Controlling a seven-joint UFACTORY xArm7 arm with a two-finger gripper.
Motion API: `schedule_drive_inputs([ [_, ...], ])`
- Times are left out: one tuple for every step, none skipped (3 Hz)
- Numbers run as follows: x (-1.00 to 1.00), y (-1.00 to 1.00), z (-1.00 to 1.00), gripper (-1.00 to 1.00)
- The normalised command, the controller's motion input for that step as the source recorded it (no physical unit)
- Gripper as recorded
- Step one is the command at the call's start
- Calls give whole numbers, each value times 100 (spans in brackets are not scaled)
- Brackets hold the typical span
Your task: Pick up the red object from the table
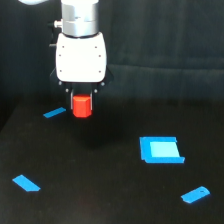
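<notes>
The table (100, 200) is a flat black surface that fills the lower part of the exterior view, and behind it hangs a dark curtain (165, 40). The arm (80, 17) comes down from the top edge, with a silver cylinder above a white rounded housing. Under this housing is the gripper (82, 100). Its fingers are short and dark, and they sit close on both sides of the red object (82, 106), so the gripper is closed to the width of the block and has hold of it. The red object hangs just under the white housing, upright, on the exterior view's left half. It seems to be raised a little above the table, but I cannot tell this for sure.

On the table lie four blue pieces. The biggest is a square blue piece (161, 149) on the exterior view's right, well apart from the gripper. A rounded blue piece (195, 194) lies near the lower right corner. A flat blue piece (26, 183) lies at the lower left. The smallest is a thin blue strip (54, 113), just beside the red object on its left.
</notes>
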Motion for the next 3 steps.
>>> schedule_drive_inputs([
  [0, 6, 10, -100],
  [-2, -1, 13, -99],
  [-1, -2, 5, -90],
])
